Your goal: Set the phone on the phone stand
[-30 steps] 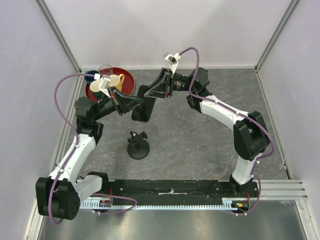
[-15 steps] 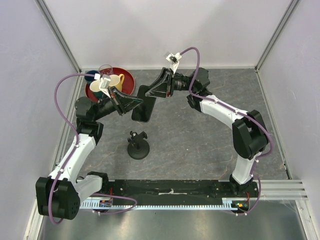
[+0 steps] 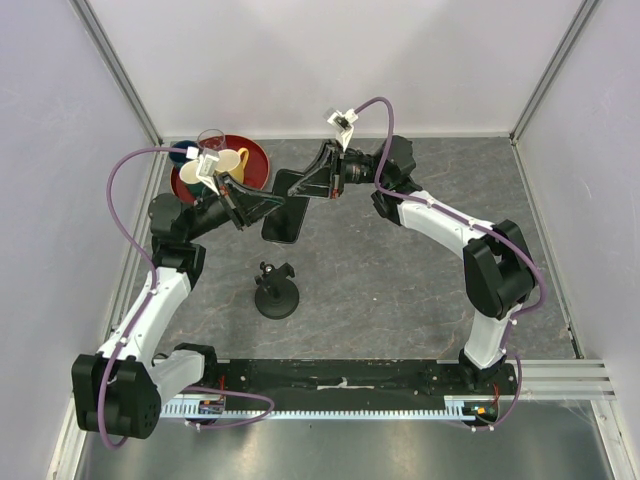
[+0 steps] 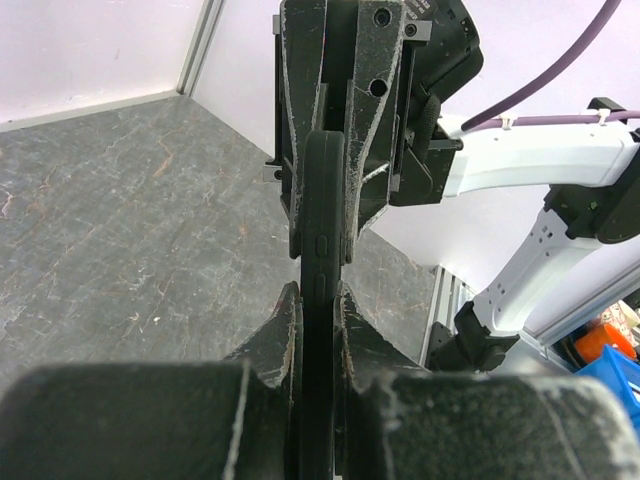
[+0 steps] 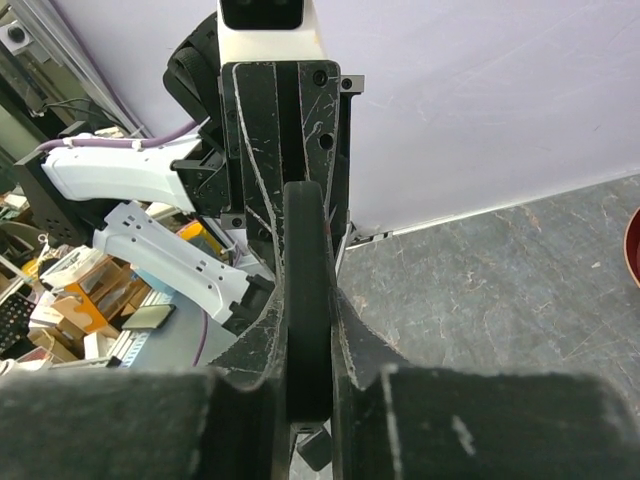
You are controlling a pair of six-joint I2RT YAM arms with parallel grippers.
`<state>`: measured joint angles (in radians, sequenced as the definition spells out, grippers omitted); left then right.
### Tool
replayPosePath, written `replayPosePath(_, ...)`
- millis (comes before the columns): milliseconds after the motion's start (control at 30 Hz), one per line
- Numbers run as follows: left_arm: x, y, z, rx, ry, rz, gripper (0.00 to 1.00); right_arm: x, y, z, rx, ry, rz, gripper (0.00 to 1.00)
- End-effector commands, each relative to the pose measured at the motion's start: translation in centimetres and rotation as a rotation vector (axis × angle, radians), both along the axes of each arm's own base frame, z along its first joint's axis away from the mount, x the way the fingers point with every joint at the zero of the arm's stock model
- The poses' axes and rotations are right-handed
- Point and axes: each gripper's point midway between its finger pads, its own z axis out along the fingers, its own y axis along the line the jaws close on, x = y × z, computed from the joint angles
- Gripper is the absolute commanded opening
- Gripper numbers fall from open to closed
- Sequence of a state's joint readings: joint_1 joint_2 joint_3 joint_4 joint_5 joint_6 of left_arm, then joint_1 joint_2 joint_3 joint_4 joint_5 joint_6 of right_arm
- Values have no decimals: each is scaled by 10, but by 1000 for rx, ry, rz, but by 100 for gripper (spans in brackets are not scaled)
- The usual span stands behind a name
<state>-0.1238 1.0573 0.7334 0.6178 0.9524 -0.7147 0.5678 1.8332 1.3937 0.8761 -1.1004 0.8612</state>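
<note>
Both arms hold the phone (image 3: pixel 283 226) between them over the far part of the table (image 3: pixel 400 290). The left pincer (image 3: pixel 266 206) pinches one long edge, and the right pincer (image 3: pixel 303 190) is pressed together on the opposite edge. The phone stand (image 3: pixel 276 293) stands upright nearer the arm bases, well apart from the phone. A red plate (image 3: pixel 256 160) of cups sits far left.
</note>
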Motion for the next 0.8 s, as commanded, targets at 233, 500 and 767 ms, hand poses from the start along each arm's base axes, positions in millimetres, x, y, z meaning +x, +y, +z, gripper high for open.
replayPosePath(233, 28, 19, -7, 154, 81, 317, 57, 52, -22, 20, -63, -99, -435, 0)
replayPosePath(500, 4, 59, -48, 322, 324, 613, 53, 113, -82, -7, -196, 29, -757, 0)
replayPosePath(767, -68, 60, -78, 320, 530, 605, 53, 100, -94, 9, -158, 9, -749, 0)
